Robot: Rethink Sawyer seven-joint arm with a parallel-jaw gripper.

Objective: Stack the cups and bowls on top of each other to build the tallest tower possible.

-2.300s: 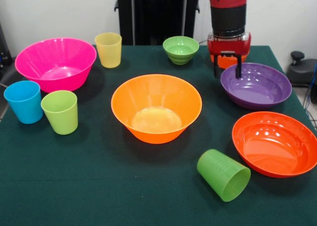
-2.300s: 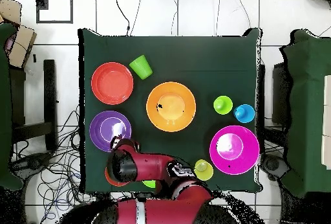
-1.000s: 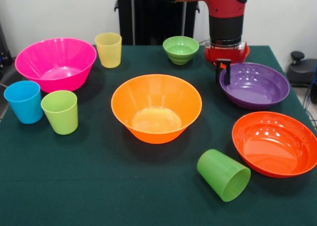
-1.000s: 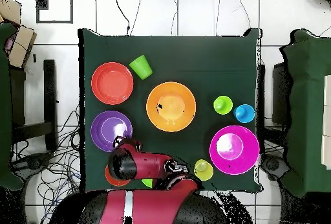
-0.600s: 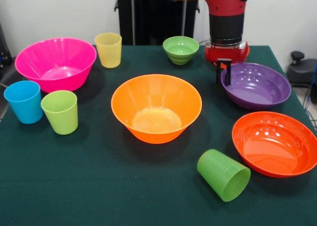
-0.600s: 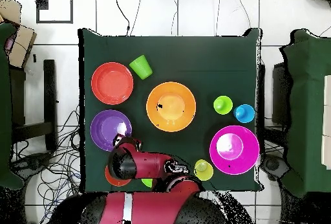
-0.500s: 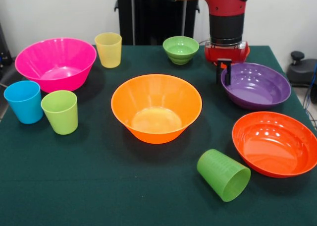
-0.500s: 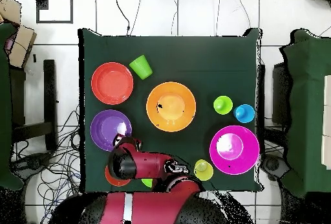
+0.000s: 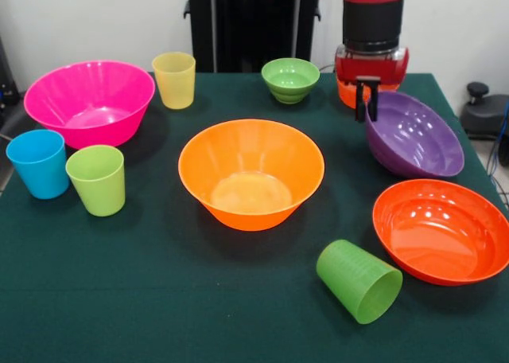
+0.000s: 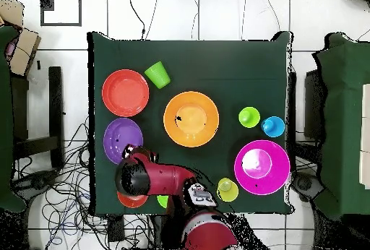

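Note:
My gripper (image 9: pixel 367 107) is shut on the far left rim of the purple bowl (image 9: pixel 413 136) and holds that side up, so the bowl tilts; it also shows in the overhead view (image 10: pixel 121 139). The large orange bowl (image 9: pixel 251 172) stands upright at the table's middle. The small green bowl (image 9: pixel 290 79) and the yellow cup (image 9: pixel 174 80) stand at the far edge. A small orange bowl (image 9: pixel 345 94) is mostly hidden behind the gripper. No bowl or cup is stacked on another.
The large pink bowl (image 9: pixel 89 100), blue cup (image 9: pixel 38 163) and lime green cup (image 9: pixel 96 179) stand at the left. The shallow red-orange bowl (image 9: pixel 442 230) sits at the right, just in front of the purple bowl. The darker green cup (image 9: pixel 359 281) lies on its side near the front.
The gripper closed on the purple bowl's rim and rose, tilting the bowl up on that side. The arm's upper part swung away. Other things have not moved.

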